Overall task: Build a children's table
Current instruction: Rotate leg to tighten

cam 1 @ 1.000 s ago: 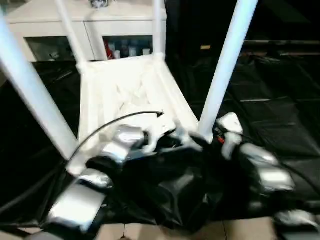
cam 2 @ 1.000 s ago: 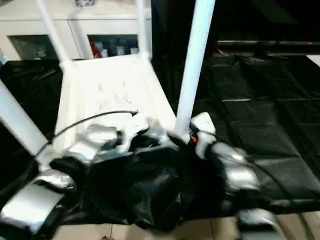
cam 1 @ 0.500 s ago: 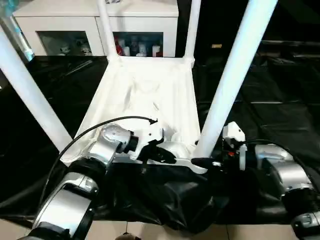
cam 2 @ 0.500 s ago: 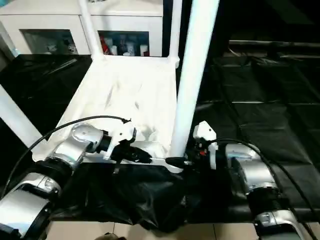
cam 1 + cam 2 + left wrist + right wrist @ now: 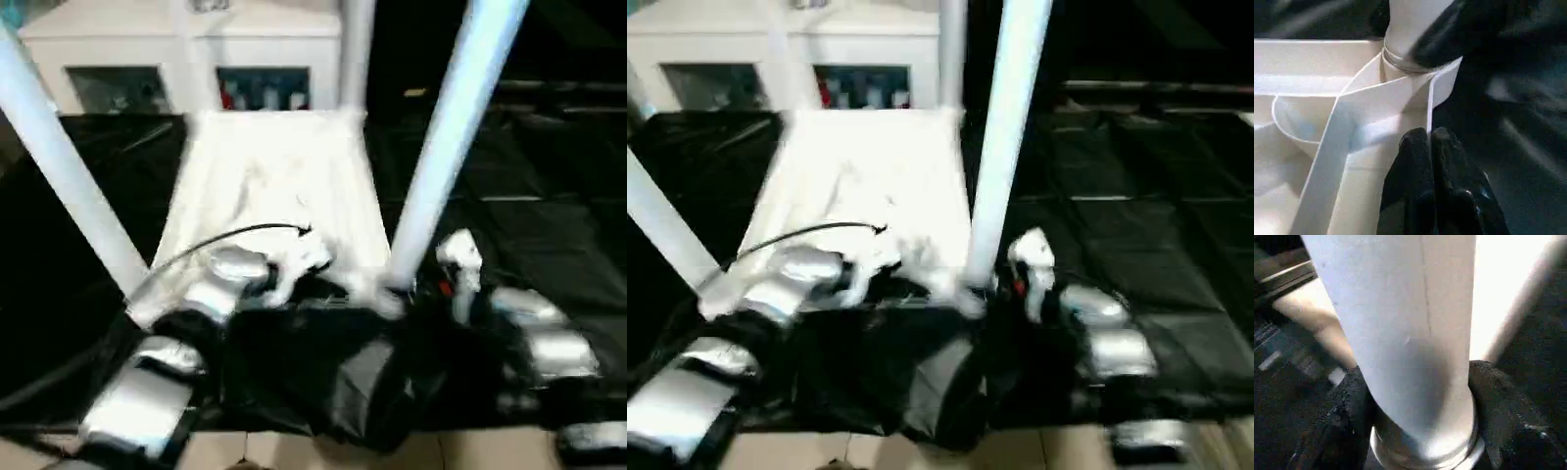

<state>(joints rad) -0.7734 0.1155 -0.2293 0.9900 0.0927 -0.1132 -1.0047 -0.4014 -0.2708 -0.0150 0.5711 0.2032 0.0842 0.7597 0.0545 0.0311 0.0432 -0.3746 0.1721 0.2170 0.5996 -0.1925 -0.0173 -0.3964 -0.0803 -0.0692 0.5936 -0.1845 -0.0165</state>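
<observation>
All four legs stand in the tabletop [image 5: 274,186]; my right claw [image 5: 1420,431] straddles the near leg [image 5: 441,157], maybe pinching; my left claw [image 5: 1432,147] is pressed together.

Head stereo pair: high, facing forward and down over both forearms; whole upturned tabletop [image 5: 279,186] with legs, cabinet [image 5: 186,54] beyond. Two eyes share whole scene, slightly offset sideways.
Left wrist view: very close, looking along left gripper [image 5: 1431,147] at near right corner socket [image 5: 1420,83].
Right wrist view: closer still, facing near right leg [image 5: 1405,328] at its base.
Shared by all: that socket and leg [image 5: 446,147].
</observation>
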